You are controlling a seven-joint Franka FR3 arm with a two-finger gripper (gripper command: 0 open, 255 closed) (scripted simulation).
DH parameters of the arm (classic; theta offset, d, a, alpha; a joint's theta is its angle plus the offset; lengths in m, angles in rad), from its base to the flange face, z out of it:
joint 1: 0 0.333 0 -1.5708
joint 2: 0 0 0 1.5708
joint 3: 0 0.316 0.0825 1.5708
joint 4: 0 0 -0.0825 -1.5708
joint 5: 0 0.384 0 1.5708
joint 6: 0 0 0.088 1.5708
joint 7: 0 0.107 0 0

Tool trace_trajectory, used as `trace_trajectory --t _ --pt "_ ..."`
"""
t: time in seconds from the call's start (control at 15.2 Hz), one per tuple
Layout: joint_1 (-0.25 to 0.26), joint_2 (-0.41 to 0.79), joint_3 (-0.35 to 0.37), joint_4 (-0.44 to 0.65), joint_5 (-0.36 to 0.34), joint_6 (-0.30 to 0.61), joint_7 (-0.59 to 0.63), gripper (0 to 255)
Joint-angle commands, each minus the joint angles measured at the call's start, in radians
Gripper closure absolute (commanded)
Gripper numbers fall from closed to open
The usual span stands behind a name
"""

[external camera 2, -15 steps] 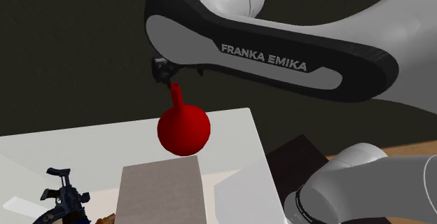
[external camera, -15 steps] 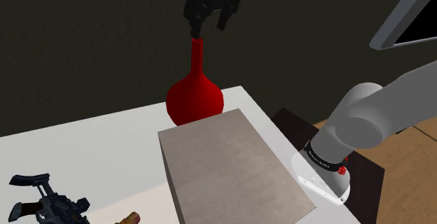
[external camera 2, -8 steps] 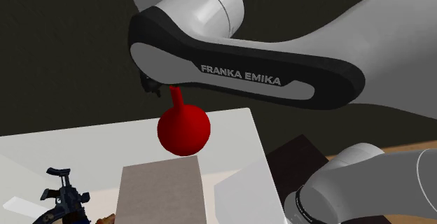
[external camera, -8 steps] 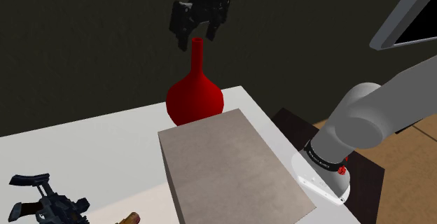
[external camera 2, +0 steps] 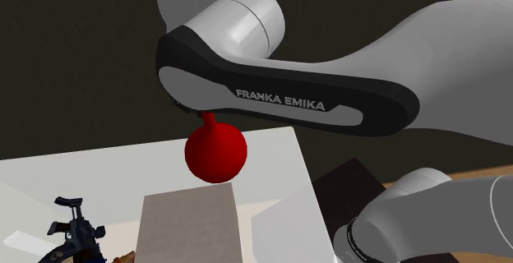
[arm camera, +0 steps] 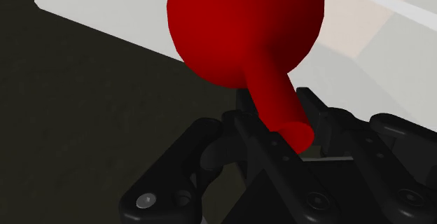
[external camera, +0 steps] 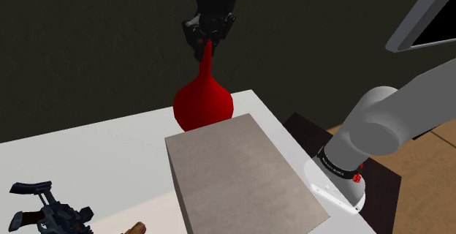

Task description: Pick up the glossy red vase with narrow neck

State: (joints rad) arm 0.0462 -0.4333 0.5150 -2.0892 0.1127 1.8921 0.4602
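hand clasps neck | red vase upright (neck up)

Behind the white table stands a plain, dark wall. Beside the table, at the shoulder view's right, there is a tan floor, and higher up a grey-framed black panel.

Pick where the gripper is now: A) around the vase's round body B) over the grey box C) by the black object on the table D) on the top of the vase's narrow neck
D: the gripper clasps the red vase at the top of its neck, above the round body, as the wrist view confirms.
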Motion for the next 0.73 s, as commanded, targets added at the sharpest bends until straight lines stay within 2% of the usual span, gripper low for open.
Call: trace_trajectory --t 0.0,0.33,0.66 --pt "0.000 0.000 0.000 -0.001 0.000 0.000 0.000 255" --pt "0.000 0.000 0.000 0.000 0.000 -0.001 0.000 255" --pt "-0.005 0.009 -0.006 0.074 -0.007 -0.066 -0.001 255"
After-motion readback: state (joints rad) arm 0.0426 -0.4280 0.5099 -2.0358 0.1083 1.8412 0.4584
